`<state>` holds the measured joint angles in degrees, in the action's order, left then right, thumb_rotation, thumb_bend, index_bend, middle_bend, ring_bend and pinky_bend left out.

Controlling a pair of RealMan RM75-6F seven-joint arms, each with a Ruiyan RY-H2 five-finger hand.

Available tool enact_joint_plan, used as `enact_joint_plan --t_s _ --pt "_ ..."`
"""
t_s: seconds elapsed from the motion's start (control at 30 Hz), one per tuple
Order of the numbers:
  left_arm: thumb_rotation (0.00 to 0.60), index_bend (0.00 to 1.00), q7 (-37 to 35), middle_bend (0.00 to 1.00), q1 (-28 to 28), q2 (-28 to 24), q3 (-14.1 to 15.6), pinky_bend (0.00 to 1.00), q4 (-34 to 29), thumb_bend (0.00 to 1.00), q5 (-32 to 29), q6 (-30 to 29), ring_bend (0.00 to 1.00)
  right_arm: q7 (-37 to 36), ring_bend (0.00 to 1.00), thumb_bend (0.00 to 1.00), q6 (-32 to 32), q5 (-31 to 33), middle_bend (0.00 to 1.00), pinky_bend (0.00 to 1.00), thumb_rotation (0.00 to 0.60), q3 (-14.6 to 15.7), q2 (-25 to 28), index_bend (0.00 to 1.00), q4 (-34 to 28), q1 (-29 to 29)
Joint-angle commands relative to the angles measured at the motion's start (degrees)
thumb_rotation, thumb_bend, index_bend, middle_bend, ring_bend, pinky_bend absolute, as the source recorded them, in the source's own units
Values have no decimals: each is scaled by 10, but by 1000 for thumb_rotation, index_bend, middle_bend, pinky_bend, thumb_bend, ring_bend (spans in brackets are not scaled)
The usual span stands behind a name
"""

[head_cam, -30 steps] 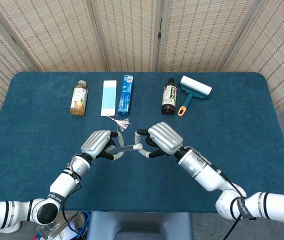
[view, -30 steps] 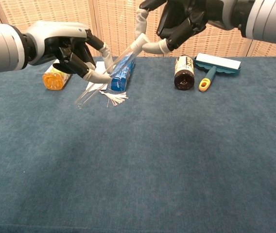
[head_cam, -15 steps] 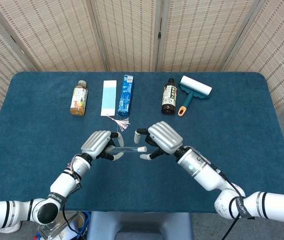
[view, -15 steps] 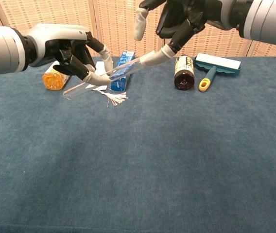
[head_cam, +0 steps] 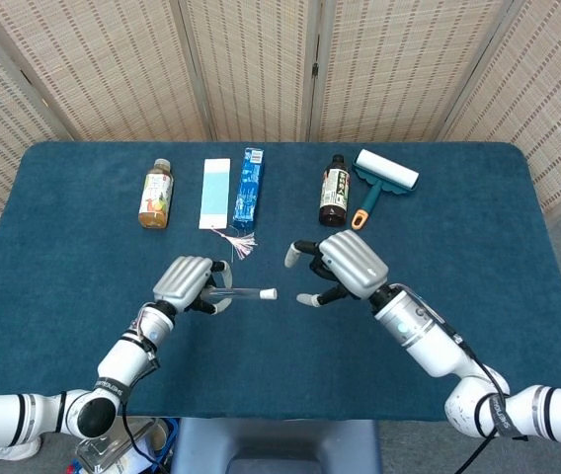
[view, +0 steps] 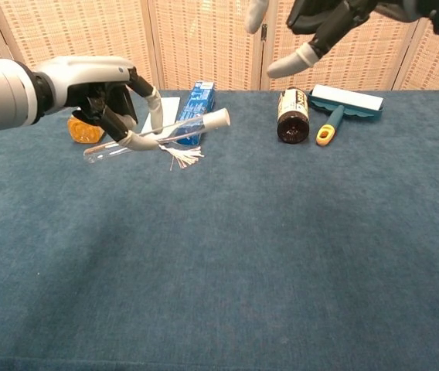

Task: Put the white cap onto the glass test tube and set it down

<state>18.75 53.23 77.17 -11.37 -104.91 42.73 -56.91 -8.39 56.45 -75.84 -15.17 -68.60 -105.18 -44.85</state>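
Note:
My left hand [head_cam: 188, 282] [view: 110, 97] holds the glass test tube [head_cam: 239, 292] [view: 151, 136] above the blue table, lying nearly level. The white cap [head_cam: 270, 293] [view: 217, 119] sits on the tube's right end. My right hand [head_cam: 345, 267] [view: 320, 23] hangs to the right of the cap, apart from it, its fingers spread and nothing in them. In the chest view its fingers and part of the hand and wrist show at the top edge.
Along the back of the table lie a tea bottle [head_cam: 156, 194], a white-and-blue card [head_cam: 215, 193], a blue box [head_cam: 250, 186], a dark bottle [head_cam: 334, 190] and a teal lint roller [head_cam: 380, 179]. A small pink tassel [head_cam: 236, 240] lies just behind my left hand.
My right hand let go of the cap and drew away to the right and up. The capped tube stays in my left hand, which lowered it to a flatter angle and shifted slightly left.

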Motion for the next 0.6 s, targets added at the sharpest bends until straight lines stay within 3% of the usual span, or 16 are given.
enact_joint_plan --t_s 0.03,0.6 --pt "600 676 54 1000 14 33 19 1000 36 380 -8 -21 1000 -10 1000 66 12 -7 1000 1000 600 3 17 431 -4 14" --pt "600 671 207 1000 65 163 33 1000 156 380 -68 -32 1000 -40 1000 66 33 -22 1000 1000 600 11 48 431 4 47"
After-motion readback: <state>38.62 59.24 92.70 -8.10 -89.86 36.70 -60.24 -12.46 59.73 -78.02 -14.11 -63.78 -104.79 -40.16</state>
